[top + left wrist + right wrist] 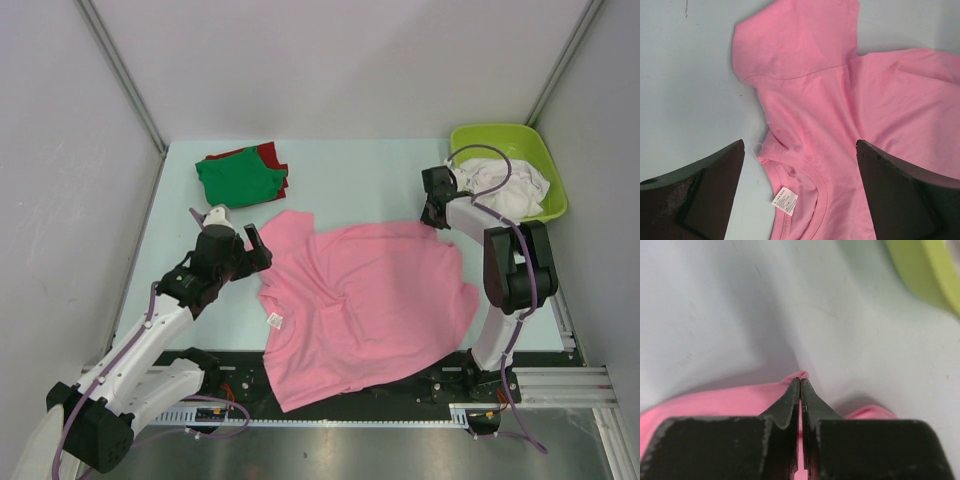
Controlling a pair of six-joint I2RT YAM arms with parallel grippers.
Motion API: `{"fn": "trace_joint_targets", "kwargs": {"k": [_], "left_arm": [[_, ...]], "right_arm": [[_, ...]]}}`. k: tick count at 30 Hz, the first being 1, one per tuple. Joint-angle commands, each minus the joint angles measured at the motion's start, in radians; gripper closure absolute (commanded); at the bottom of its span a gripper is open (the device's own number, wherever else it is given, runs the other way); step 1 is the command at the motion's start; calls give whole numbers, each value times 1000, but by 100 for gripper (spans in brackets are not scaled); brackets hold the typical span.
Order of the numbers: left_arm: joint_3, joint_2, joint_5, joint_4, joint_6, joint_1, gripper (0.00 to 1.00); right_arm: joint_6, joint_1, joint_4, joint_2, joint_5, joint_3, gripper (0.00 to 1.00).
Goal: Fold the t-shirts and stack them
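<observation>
Upper left of the overhead view: a green t-shirt (240, 178) lies folded on a red t-shirt (270, 152), both on the table (350, 170) and close to the left gripper. Left of centre: the left gripper (225, 225) hovers with jaws spread wide and holds nothing, just beside the sleeve and collar end of the pink t-shirt (370, 300). Its wrist view shows the neck label (784, 201) low in the frame, between the fingers (715, 190), and the cloth lying flat. Centre: the pink t-shirt lies spread, rumpled and unfolded, its lower edge reaching onto the dark rail (410, 385) at the bottom of the frame. Right of centre: the right gripper (437, 215) is pinched shut on the shirt's upper-right corner - the wrist view shows a small peak of pink cloth caught between the closed tips. Far right: white t-shirts (510, 185) sit heaped in the lime tub (500, 135), not yet folded. Assessment: the pink shirt is judged light, thin and limp - it will drape, crease and drag across the smooth table, with no risk of breakage. Recommended holds are corners and seamed edges at shoulder or hem, since a pinch mid-panel would likely bunch the cloth
</observation>
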Motion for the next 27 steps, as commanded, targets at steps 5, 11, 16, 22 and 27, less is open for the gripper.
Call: {"fn": "trace_joint_targets", "kwargs": {"k": [5,11,16,22,27], "left_arm": [[38,-1,2,8,18,6,2],[44,7,-2,2,18,9,2],[44,11,-7,5,15,8,2],[62,117,-36,58,15,9,1],[200,321,-131,48,-2,14,1]], "right_arm": [[-42,-3,23,67,81,241,100],[-74,-17,-48,222,149,442,100],[-77,-49,-68,315,182,557,100],[-69,-89,-117,431,173,711,100],[-54,-107,-103,435,124,716,100]]}}
